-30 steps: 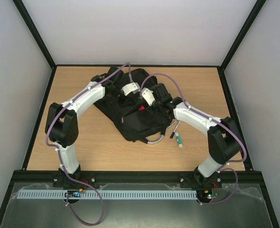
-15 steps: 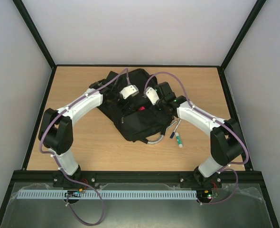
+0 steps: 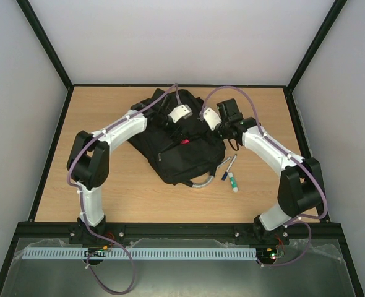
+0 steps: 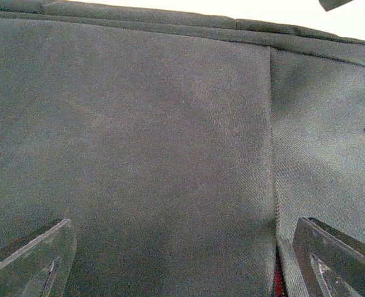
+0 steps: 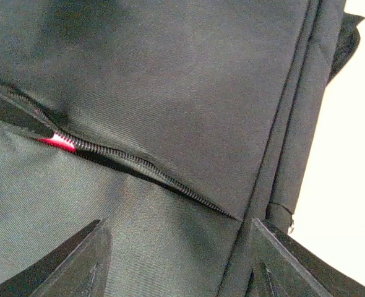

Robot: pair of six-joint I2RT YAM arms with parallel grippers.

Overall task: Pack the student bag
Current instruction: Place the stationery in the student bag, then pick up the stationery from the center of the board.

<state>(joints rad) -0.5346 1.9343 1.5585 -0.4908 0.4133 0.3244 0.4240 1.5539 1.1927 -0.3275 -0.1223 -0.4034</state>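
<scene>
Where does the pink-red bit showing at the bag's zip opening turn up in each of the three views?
Top external: the pink-red bit sits mid-picture, on the student bag, between the two arms.
Left wrist: the pink-red bit is a thin sliver at the bottom edge, right of centre.
Right wrist: the pink-red bit is left of centre, partway along the open zip.
Shared landmark: the bag's black fabric.

I see the student bag [image 3: 181,162] filling the middle of the table [image 3: 117,192]. The left arm [image 3: 122,128] and right arm [image 3: 266,147] arch over its far half, wrists near each other, so there is little room between them. Right of the bag, a dark pen [image 3: 229,164] and a white marker [image 3: 233,182] lie just beside the grey handle loop [image 3: 201,182]. Bare board lies left of the bag and along the near edge.
</scene>
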